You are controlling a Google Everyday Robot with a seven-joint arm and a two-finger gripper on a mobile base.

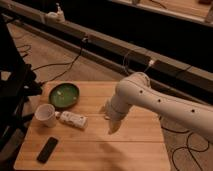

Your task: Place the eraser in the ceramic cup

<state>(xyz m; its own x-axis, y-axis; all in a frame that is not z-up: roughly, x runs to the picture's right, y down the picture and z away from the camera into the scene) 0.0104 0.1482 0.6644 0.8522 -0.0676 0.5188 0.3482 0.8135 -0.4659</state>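
Note:
The eraser (47, 149), a flat black slab, lies near the front left corner of the wooden table (135, 150). The ceramic cup (45, 114), a white mug, stands upright at the left edge, behind the eraser. My gripper (113, 127) hangs at the end of the white arm (150, 100) over the middle of the table, pointing down. It is well to the right of both the eraser and the cup and touches neither.
A green bowl (64, 95) sits at the back left, behind the cup. A white bottle lies just right of the cup. Cables run over the floor beyond the table. A dark stand (12, 90) is at the left.

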